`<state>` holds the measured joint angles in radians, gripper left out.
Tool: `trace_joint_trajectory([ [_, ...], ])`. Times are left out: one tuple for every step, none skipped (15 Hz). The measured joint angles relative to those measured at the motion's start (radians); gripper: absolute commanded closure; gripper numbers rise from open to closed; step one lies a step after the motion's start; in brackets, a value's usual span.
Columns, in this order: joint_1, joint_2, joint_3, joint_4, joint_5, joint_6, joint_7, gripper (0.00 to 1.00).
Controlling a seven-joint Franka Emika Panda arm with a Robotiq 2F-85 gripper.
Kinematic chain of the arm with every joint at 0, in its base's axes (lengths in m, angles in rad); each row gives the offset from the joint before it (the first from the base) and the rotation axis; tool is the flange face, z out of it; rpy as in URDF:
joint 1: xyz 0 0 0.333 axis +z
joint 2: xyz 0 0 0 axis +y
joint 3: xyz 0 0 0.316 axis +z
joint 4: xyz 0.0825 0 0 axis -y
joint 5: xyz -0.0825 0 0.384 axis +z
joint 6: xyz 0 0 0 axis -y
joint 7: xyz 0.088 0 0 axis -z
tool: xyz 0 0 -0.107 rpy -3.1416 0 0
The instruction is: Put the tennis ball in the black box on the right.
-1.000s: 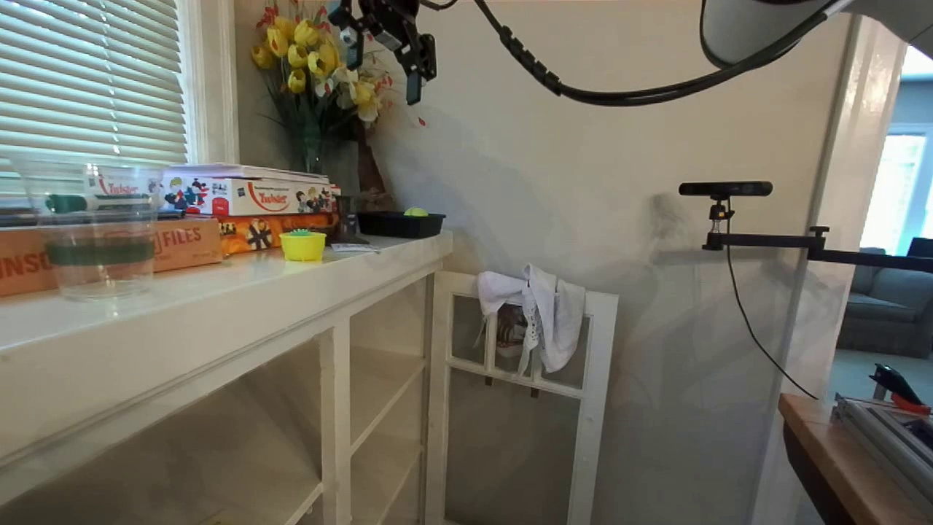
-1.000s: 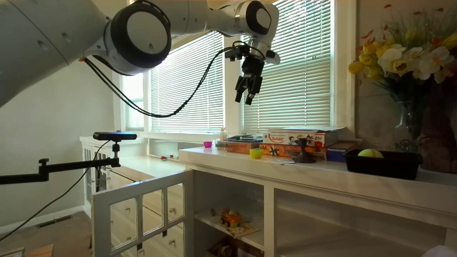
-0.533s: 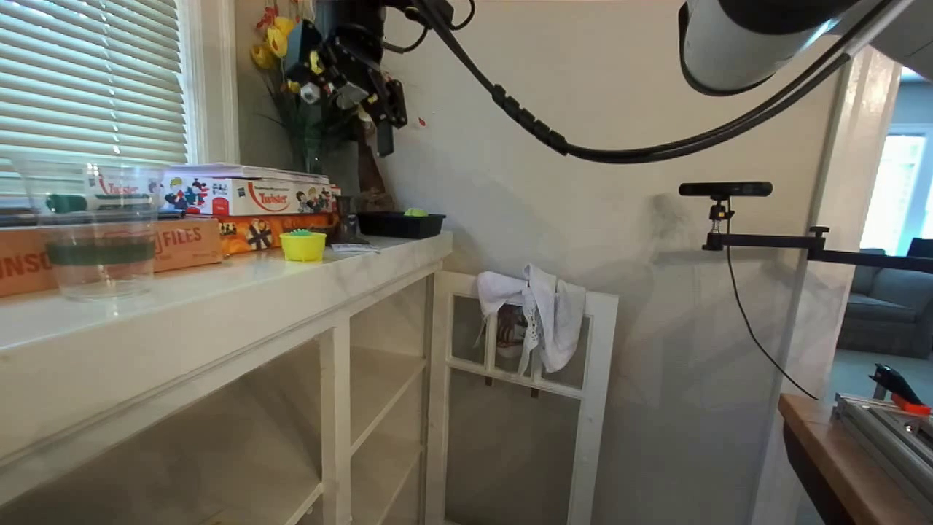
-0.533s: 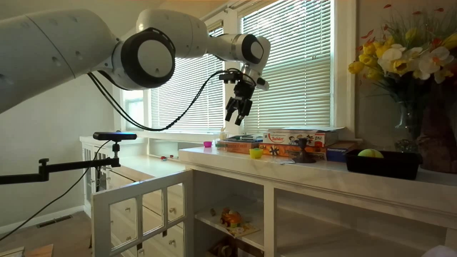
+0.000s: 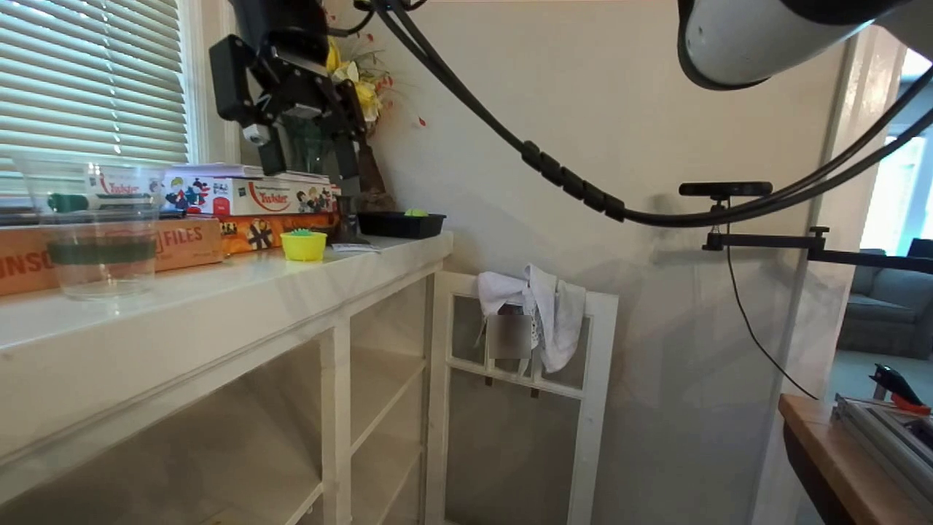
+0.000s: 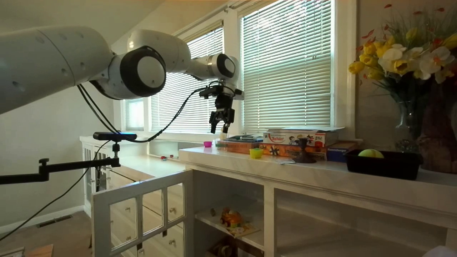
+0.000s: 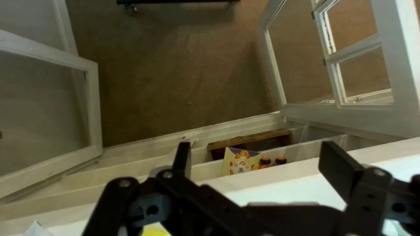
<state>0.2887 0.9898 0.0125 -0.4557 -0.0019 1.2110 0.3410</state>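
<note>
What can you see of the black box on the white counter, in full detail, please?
The black box is a low, open-topped, rectangular tray, wider than tall, its plain dark walls looking like plastic. It sits upright on the white counter in both exterior views. The tennis ball lies inside, its top showing above the rim; the floor of the box is hidden. I cannot tell whether it touches the blue box beside it.

Round yellow-green tennis ball (image 6: 370, 153), inside a shallow black rectangular box (image 6: 382, 167), box upright, right of frame in an exterior view
</note>
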Motion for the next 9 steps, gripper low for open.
trace_joint_trajectory([
  [0.027,0.0,-0.015,0.001,-0.03,0.021,0.0,0.0],
  [0.051,0.0,-0.03,0.002,-0.056,0.049,0.0,0.0],
  [0.072,0.0,-0.043,0.002,-0.081,0.083,0.0,0.0],
  [0.09,0.0,-0.056,0.002,-0.104,0.116,0.0,0.0],
  [0.105,0.0,-0.068,0.002,-0.123,0.149,0.001,0.0],
  [0.115,0.0,-0.077,0.002,-0.133,0.177,0.003,0.0],
  [0.12,0.0,-0.081,0.002,-0.136,0.196,0.009,0.0],
  [0.121,0.0,-0.082,0.002,-0.136,0.204,0.013,0.0],
  [0.121,0.0,-0.082,0.002,-0.136,0.204,0.013,0.0],
])
